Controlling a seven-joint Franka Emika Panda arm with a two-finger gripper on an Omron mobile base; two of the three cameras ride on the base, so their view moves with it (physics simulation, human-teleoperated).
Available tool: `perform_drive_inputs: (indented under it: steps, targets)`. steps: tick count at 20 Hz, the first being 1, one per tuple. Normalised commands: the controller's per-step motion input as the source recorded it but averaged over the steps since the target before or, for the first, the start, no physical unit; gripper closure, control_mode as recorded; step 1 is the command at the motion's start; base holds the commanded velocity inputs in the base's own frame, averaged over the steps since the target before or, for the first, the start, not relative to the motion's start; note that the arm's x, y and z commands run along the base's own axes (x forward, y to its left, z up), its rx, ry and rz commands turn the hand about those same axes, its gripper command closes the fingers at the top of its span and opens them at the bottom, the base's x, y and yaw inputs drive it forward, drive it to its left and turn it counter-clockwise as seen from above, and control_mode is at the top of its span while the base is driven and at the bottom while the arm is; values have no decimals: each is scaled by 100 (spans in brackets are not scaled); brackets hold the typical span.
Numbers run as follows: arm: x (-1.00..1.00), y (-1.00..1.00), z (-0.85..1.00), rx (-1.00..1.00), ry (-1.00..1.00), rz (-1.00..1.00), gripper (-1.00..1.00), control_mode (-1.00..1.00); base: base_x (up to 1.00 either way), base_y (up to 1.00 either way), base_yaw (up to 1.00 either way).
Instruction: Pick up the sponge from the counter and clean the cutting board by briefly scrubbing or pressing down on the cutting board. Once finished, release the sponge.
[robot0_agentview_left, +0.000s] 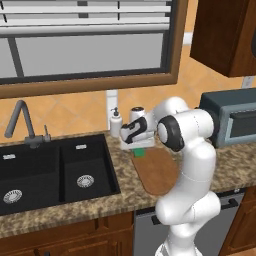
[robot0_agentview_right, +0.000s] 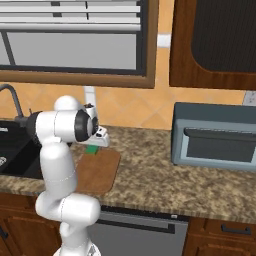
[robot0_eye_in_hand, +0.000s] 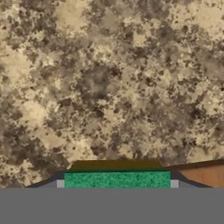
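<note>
Inspector A: Item count, starting with the sponge.

Inspector B: One sponge (robot0_eye_in_hand: 117, 179), green on top. In the hand view it sits between the two fingertips (robot0_eye_in_hand: 60, 184), which touch its two ends. The gripper (robot0_agentview_left: 137, 148) is clamped on the sponge.

A: Location?

B: At the back edge of the cutting board (robot0_agentview_left: 159, 170), near the board's rear left corner as the left base view has it. The right base view shows the green block (robot0_agentview_right: 92, 149) under the hand, at the board's far edge (robot0_agentview_right: 97, 172). Whether it rests on the wood or hangs just above it, I cannot tell.

A: Boards?

B: One, reddish-brown, rounded corners, lying flat on the counter (robot0_agentview_right: 165, 175) and reaching close to its front edge.

A: Surroundings?

B: One black sink with two basins (robot0_agentview_left: 50, 172) to the board's left, one grey faucet (robot0_agentview_left: 22, 122) behind it. One white soap dispenser (robot0_agentview_left: 115, 122) at the counter's back edge, just beside the hand. One grey microwave (robot0_agentview_right: 216, 136) at the right, well apart from the board. One window (robot0_agentview_left: 85, 42) above the sink.
</note>
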Motion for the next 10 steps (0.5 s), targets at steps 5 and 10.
perform_drive_inputs:
  steps: [5,10]
  targets:
    - [-24,-44,-17,4,-5,0,100,-100,0,0,0]
    - [-59,-35,-12,0,-5,0,100,-100,0,0,0]
